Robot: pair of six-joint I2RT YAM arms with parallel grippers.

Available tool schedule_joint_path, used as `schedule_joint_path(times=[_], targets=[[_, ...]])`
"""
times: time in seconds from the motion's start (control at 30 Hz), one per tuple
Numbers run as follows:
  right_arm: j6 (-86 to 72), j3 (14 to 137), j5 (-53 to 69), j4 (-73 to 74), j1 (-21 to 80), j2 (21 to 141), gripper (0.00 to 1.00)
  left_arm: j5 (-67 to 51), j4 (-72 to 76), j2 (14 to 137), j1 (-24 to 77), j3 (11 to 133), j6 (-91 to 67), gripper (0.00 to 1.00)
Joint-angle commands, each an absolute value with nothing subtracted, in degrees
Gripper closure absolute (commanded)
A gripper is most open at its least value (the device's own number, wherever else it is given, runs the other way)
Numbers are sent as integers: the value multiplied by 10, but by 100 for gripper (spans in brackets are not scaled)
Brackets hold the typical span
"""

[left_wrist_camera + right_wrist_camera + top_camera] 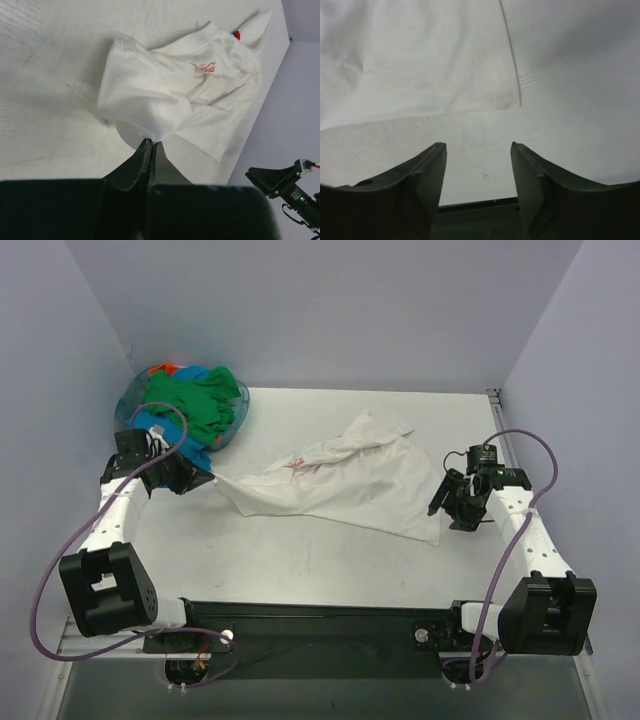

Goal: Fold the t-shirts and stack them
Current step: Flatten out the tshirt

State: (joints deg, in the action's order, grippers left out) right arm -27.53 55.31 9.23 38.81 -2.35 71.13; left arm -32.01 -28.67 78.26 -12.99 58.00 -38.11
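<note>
From above, the white t-shirt (340,485) lies loose and rumpled across the middle of the counter (300,560), running slantwise from the left side toward the right. It is not flat, and no fold has been made in it. The pile of coloured t-shirts (190,405), green, blue, teal and a bit of orange, sits heaped in the far left corner, unfolded. By my judgement the task is at its start: no shirt is folded and no stack exists. The left tool (195,480) is at the shirt's left tip; the right tool (455,502) stands just beside its right edge

The left wrist view shows the left tool (151,147) clenched on a bunched fold of the white t-shirt (185,95), with cloth pinched between its closed fingers. The fabric is soft and creased, doubled over itself, and its red logo (209,67) shows only partly

The right wrist view has the right tool (477,145) released, jaws apart with only bare counter (480,125) between them. A corner of the white t-shirt (420,65) lies flat just ahead, not touched
</note>
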Motion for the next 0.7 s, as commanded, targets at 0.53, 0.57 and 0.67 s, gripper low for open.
schedule_joint_path(times=[0.53,0.57,0.67], targets=[[-366,497,6,379,27,812,55,-351,-315,839,-91,599,-275,100],[-367,496,6,378,23,818,56,-351,-317,841,-91,599,-272,100],[-372,487,4,368,16,827,58,-352,-320,843,-90,602,-266,100]])
